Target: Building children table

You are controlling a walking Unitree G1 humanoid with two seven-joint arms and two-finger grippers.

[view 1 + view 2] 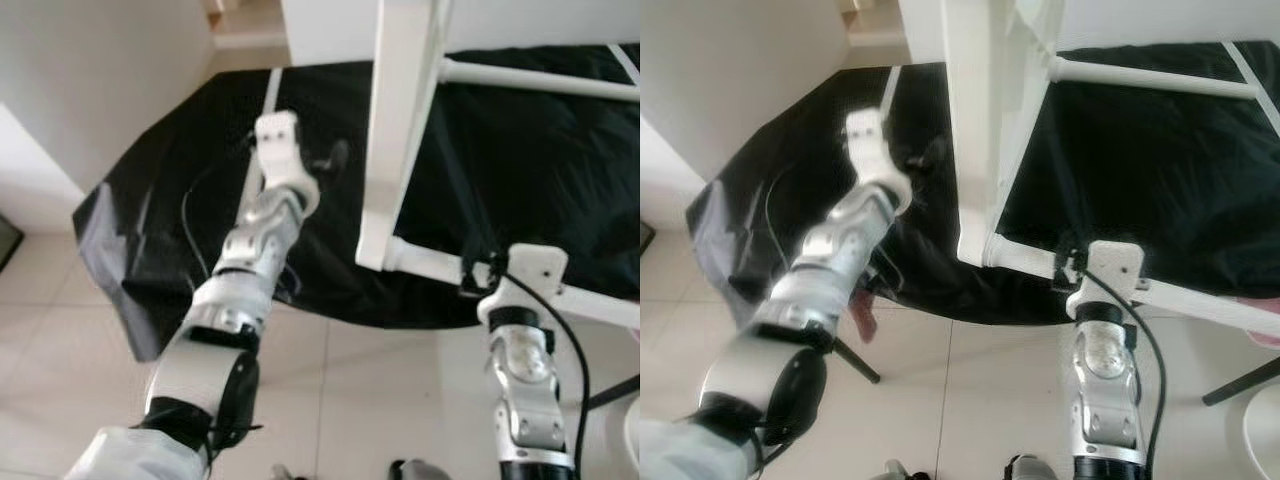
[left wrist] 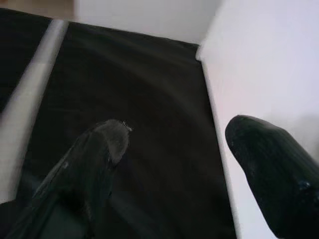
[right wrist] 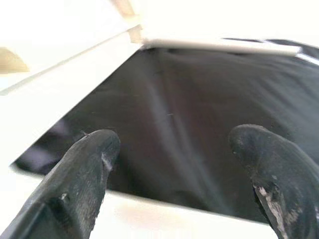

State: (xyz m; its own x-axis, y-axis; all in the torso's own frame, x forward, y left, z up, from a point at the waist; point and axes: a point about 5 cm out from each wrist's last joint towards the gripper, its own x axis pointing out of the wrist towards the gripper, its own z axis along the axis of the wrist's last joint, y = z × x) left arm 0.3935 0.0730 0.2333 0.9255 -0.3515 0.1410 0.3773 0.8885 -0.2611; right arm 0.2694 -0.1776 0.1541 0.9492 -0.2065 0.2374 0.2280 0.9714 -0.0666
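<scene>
**Inspector:** Left gripper [image 2: 172, 159] is spread wide and holds nothing; its fingers [image 2: 99, 149] hang over the black cloth [image 1: 500, 170], just beside the white table frame [image 1: 400, 130]. Right gripper [image 3: 172, 164] is likewise wide apart and empty, poised at the near table leg.

**Clerk:** And where does the table stand?

**Inspector:** On the black cloth, part-built. The white tabletop stands on its edge in the head views, and two table legs run off it toward the robot's right. A flat white stripe runs across the cloth beyond the left arm.

**Clerk:** Progress?

**Inspector:** Judged partway. Tabletop and two legs appear joined (whether the joints are fastened cannot be told from these views). The tabletop can be confirmed, and the remaining legs look not yet fitted.

**Clerk:** Remaining work?

**Inspector:** Likely fitting the remaining legs, securing the joints, and setting the frame upright on the tiled floor [image 1: 380, 400]
</scene>
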